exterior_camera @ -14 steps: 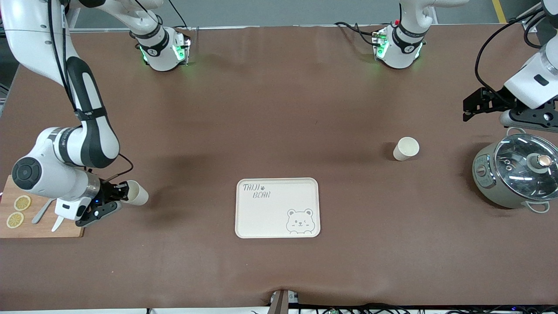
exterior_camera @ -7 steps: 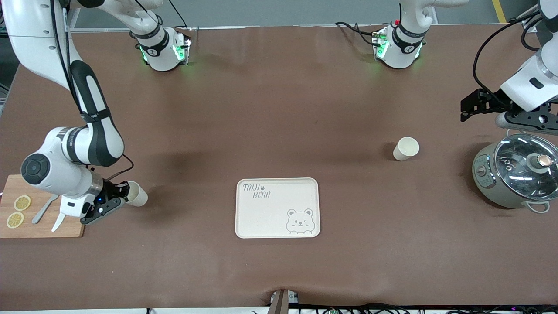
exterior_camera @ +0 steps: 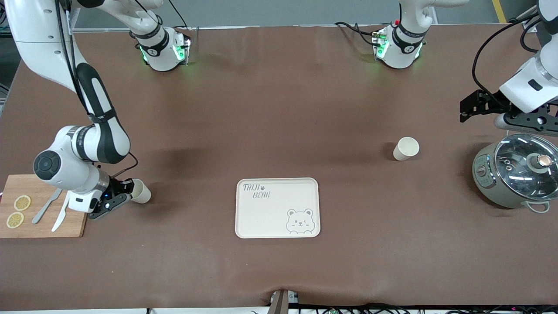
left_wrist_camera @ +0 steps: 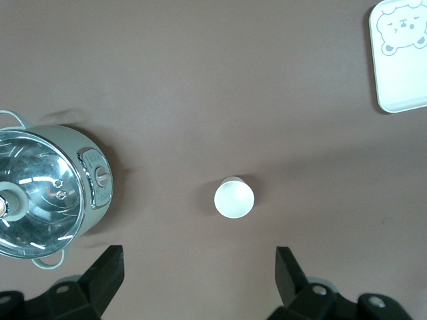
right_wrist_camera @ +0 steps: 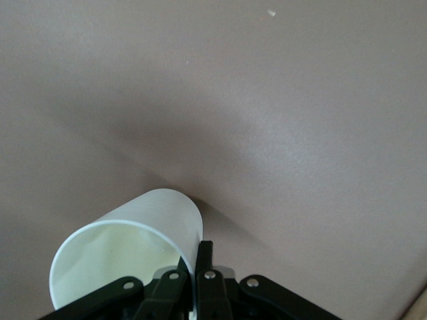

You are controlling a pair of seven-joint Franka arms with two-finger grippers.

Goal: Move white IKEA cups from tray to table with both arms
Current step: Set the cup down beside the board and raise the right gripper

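Note:
One white cup [exterior_camera: 141, 192] is pinched by its rim in my right gripper [exterior_camera: 126, 190], upright just above the table near the cutting board; in the right wrist view the cup [right_wrist_camera: 133, 250] fills the lower part and the fingers [right_wrist_camera: 203, 267] clamp its wall. The second white cup [exterior_camera: 406, 148] stands upright on the table toward the left arm's end; it shows in the left wrist view [left_wrist_camera: 233, 198]. My left gripper [exterior_camera: 468, 107] is open and empty, up in the air over the table beside the pot; its fingertips [left_wrist_camera: 110, 267] are spread wide.
A cream bear-print tray [exterior_camera: 277, 207] lies at the table's middle, nearer the front camera. A grey-green pot with a glass lid [exterior_camera: 516, 171] stands at the left arm's end. A wooden cutting board [exterior_camera: 41, 220] with lemon slices and cutlery lies at the right arm's end.
My right gripper has moved with the cup a little toward the tray and away from the cutting board. My left gripper has barely moved.

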